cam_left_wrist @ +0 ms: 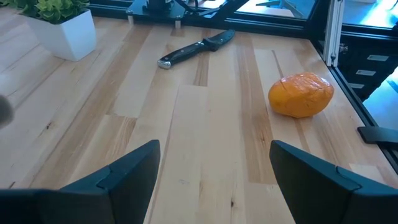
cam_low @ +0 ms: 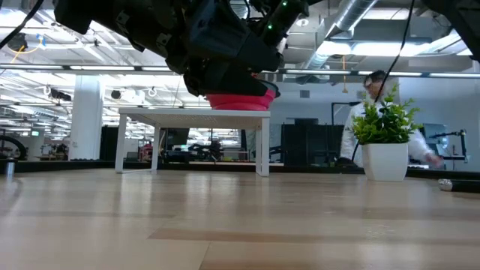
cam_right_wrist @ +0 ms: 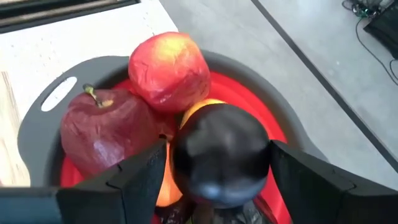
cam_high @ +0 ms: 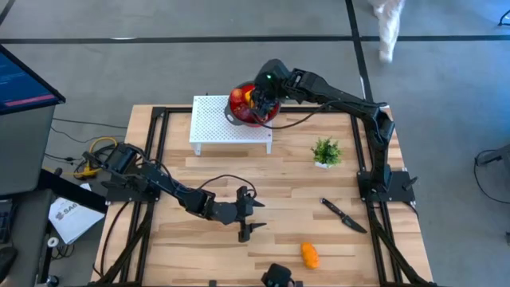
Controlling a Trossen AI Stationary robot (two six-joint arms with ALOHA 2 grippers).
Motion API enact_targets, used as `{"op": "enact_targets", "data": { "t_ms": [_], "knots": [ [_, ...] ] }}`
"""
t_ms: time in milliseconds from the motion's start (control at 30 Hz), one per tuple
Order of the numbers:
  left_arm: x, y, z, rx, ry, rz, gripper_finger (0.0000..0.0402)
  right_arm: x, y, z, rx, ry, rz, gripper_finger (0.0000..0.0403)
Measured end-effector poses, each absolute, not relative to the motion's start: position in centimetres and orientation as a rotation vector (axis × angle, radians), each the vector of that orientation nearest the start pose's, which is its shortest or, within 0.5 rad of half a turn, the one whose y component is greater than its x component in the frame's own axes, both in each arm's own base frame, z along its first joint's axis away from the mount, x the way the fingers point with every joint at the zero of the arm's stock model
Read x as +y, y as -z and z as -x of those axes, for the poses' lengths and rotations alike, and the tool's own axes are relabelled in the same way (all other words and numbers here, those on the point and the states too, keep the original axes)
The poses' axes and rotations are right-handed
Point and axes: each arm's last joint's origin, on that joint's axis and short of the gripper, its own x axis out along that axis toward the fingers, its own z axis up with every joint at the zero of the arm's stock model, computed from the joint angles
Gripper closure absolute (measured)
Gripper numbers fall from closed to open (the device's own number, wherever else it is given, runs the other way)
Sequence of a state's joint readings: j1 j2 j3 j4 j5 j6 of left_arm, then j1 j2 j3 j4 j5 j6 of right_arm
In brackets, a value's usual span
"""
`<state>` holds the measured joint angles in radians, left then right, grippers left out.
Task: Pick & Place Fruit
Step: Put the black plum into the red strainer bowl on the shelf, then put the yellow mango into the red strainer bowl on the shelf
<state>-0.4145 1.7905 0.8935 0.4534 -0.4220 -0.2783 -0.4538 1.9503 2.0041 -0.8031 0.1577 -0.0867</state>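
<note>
— On the table's left, what's there?
— The left gripper (cam_high: 246, 214), fingers spread apart and empty, low over the wood; an orange fruit (cam_high: 309, 254) lies nearby.

— And rightward?
— The right gripper (cam_right_wrist: 214, 163) clasps a near-black fruit (cam_right_wrist: 219, 154) over the red bowl (cam_high: 253, 106) of fruit on the white stand (cam_high: 227, 126).

Orange fruit (cam_left_wrist: 301, 94) on pale wood-grain table (cam_high: 287, 199). Bowl (cam_right_wrist: 249, 99) red inside with grey rim, holding maroon apple (cam_right_wrist: 106, 127), red-yellow mottled fruit (cam_right_wrist: 169, 70), near-black glossy fruit (cam_right_wrist: 219, 152). White perforated stand (cam_high: 219, 123). Green plant (cam_high: 326, 149) in white pot. Knife (cam_left_wrist: 196, 48) black-handled. Both grippers dark: left (cam_left_wrist: 214, 180), right (cam_right_wrist: 217, 186).
</note>
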Motion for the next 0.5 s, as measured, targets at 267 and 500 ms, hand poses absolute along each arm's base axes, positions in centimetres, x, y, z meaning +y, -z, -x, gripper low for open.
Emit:
{"op": "enact_targets", "data": {
  "t_ms": [267, 500],
  "knots": [
    [-13.5, -16.67, -33.64, 0.4, -0.063, 0.094, 0.0105, -19.57, -35.79, -38.45, 0.752, 0.558, -0.029, 0.0127],
    [-13.5, -16.67, -33.64, 0.4, -0.063, 0.094, 0.0105, -19.57, -35.78, -38.46, 0.756, 0.551, -0.014, 0.0127]
  ]
}}
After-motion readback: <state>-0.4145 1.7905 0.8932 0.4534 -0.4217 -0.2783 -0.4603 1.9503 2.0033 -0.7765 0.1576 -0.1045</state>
